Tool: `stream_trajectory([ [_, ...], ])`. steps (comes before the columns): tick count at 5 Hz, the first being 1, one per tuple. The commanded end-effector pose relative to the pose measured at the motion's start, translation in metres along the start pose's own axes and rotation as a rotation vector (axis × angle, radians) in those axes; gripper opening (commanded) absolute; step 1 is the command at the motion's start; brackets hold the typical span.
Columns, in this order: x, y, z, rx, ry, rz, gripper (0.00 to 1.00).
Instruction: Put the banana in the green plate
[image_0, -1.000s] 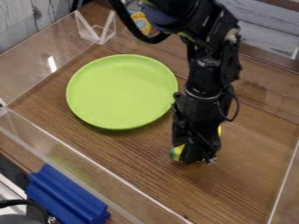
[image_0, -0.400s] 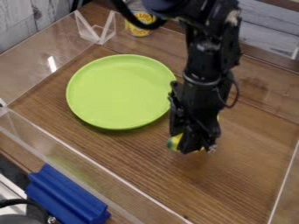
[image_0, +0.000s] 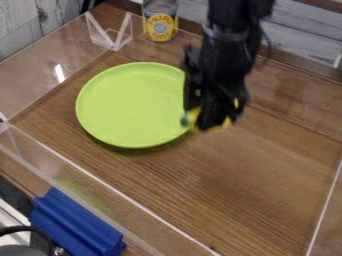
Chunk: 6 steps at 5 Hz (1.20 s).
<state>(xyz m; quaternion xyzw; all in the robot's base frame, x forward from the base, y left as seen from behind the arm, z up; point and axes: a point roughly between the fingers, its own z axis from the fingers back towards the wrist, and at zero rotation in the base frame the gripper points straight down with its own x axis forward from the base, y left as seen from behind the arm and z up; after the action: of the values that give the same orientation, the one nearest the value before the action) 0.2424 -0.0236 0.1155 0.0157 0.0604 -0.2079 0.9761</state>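
The black fingers (image_0: 211, 116) are gripping the small, light, stiff yellow toy banana (image_0: 209, 118) mid-body, closed tight, hovering over the lime-green round plastic plate's (image_0: 114, 100) right rim.

My gripper (image_0: 211, 112): black throughout, fingers and the arm above them alike.
Banana (image_0: 210, 118), in my fingers: yellow, showing only in patches between the black; blurred, so no tip colour to be read.
Green plate (image_0: 127, 104), to the left: plain lime green, no pattern, a paler sheen on its face.
Table (image_0: 254, 180): brown wood grain, darker streaks running across it.
Walls (image_0: 40, 160) around the table: clear, with pale edges.
Block (image_0: 74, 228), near left corner: bright blue.
Can (image_0: 160, 25), far side: yellow label with a dark band.
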Motion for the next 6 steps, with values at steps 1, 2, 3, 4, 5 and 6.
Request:
stream_trajectory([
  [1,-0.013,0.030,0.035,0.041,-0.040,0.075,0.00],
  [2,-0.029,0.059,0.036,0.052,-0.046,0.079,0.00],
  [3,-0.036,0.072,0.030,0.050,-0.044,0.093,0.00],
  [4,-0.040,0.080,0.021,0.048,-0.042,0.105,0.00],
  [5,-0.042,0.090,0.010,0.049,-0.043,0.115,0.00],
  [6,-0.043,0.098,-0.001,0.052,-0.046,0.121,0.00],
])
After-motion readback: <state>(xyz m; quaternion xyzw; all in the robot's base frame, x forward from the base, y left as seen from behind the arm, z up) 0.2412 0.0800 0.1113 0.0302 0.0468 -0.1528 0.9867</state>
